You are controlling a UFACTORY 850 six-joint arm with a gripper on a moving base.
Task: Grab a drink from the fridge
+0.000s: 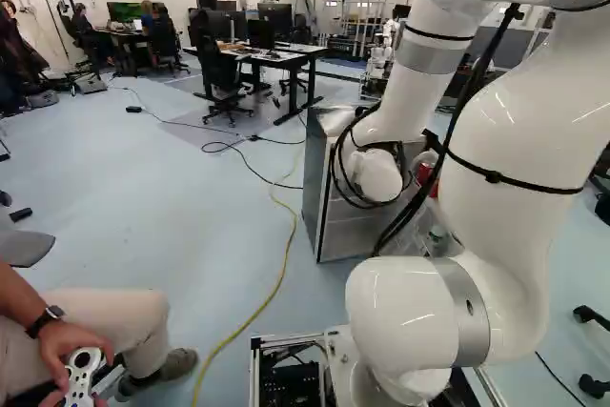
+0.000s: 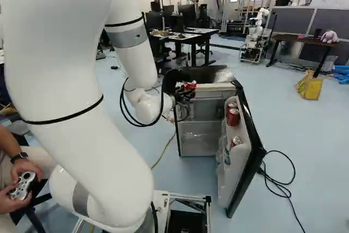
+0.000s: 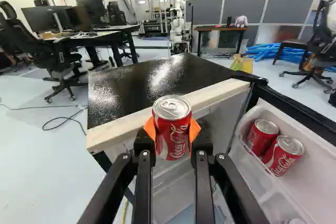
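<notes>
Claw [image 3: 172, 134] clamped on the red can [image 3: 172, 148], held upright near the top front edge of the open fridge [image 3: 136, 87]; removal appears nearly complete, next retract steadily, clearing the door [image 3: 316, 169]

Straight ahead of the hand [image 2: 189, 87], the way is barred by the front edge of the fridge [image 3: 142, 82]; above its flat top, free air is left. To the hand's right, passage is hemmed in by the open door [image 3: 310, 169] and its cans [image 3: 284, 155]. To its left, room is offered over the floor [image 3: 37, 145], bounded farther off by a chair [image 3: 58, 64] and a desk [image 3: 126, 32].
</notes>
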